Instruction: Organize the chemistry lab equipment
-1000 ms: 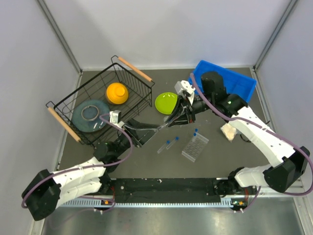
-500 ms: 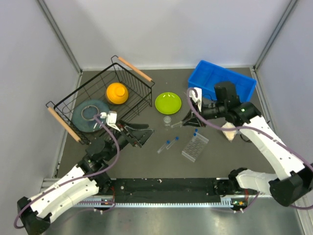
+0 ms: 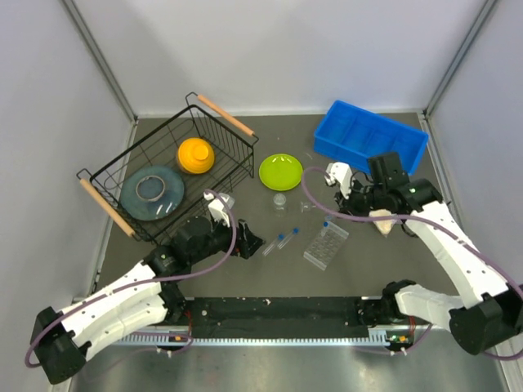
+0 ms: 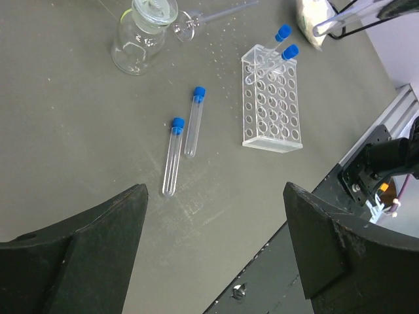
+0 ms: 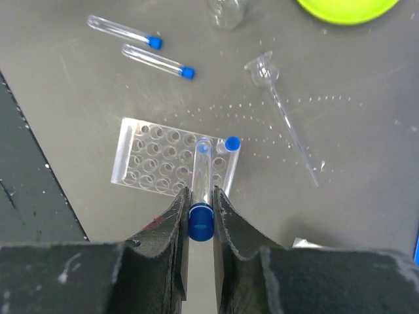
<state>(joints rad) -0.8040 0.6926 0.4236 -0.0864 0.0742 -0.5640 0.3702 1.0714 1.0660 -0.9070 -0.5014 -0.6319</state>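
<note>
Right gripper (image 5: pixel 200 196) closes narrowly on a blue-capped tube (image 5: pixel 202 167) at its cap, tip toward the grid rack (image 5: pixel 154 160); left gripper (image 4: pixel 215 196) spread wide, holding nothing, above two loose tubes (image 4: pixel 191 127)

The overhead camera looks down on the whole dark table (image 3: pixel 368 263) from its near edge, while both wrist cameras look down close, sharing the clear plastic grid rack (image 4: pixel 272 104) and loose blue-capped tubes (image 4: pixel 193 124)
</note>
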